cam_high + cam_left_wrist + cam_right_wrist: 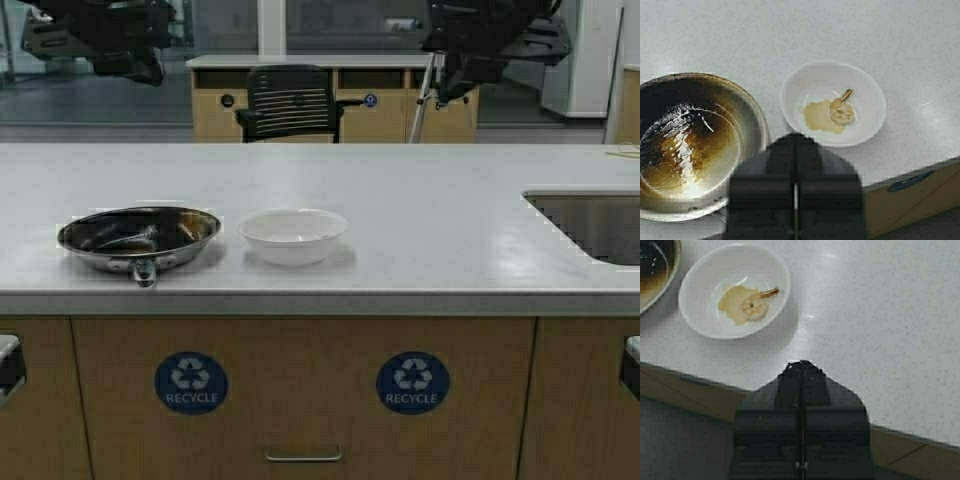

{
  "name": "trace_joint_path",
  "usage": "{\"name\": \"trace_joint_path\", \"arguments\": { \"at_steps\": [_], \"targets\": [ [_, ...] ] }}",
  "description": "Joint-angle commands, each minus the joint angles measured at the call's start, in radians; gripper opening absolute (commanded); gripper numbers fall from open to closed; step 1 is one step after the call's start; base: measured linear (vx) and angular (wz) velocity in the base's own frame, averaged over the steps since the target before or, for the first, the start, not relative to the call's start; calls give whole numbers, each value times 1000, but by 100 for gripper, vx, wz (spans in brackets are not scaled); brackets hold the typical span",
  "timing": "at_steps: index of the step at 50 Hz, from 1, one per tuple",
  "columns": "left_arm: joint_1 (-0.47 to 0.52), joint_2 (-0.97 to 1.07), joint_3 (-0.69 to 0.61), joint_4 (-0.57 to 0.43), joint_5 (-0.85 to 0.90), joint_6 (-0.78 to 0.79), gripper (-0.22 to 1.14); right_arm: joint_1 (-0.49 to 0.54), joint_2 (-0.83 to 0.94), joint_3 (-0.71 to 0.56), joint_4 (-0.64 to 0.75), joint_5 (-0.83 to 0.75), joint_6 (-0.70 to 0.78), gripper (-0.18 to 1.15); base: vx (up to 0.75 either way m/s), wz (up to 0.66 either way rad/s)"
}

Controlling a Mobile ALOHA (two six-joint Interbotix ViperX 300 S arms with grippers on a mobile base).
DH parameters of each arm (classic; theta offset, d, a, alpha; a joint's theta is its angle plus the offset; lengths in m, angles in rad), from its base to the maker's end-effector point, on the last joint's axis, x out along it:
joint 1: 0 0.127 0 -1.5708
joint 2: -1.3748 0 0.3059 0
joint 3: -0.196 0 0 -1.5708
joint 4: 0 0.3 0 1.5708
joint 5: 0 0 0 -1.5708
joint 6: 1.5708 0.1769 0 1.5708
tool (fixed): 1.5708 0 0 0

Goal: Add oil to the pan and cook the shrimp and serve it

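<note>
With both sets of jaws pressed together and holding nothing, your left gripper and right gripper hang above the counter; the shrimp lies in the white bowl, just beside the pan

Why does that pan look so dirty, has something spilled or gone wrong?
Nothing spilled on the counter. The pan holds dark, oily residue; the shrimp sits in the white bowl in a small oil puddle.
</note>
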Motion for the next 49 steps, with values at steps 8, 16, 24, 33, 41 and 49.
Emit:
{"name": "trace_joint_path", "arguments": {
  "at_steps": [8,16,24,33,41,49],
  "targets": [
    [-2,-20,-14,2,-6,2,3,-5,-29,-12,-2,-8,0,5,0,0],
    [-2,-21,-12,2,-6,2,3,-5,-28,-12,-2,-8,2,5,0,0],
    [-2,-21,-11,2,-6,2,3,-3,-28,-12,-2,-8,2,5,0,0],
    [-2,-20,-11,2,-6,2,3,-5,-28,-12,-2,-8,2,5,0,0],
    [-2,-21,-12,2,-6,2,3,-5,-29,-12,-2,-6,2,5,0,0],
    [-2,-20,-12,2,-6,2,3,-5,-28,-12,-2,-6,2,5,0,0]
  ]
}}
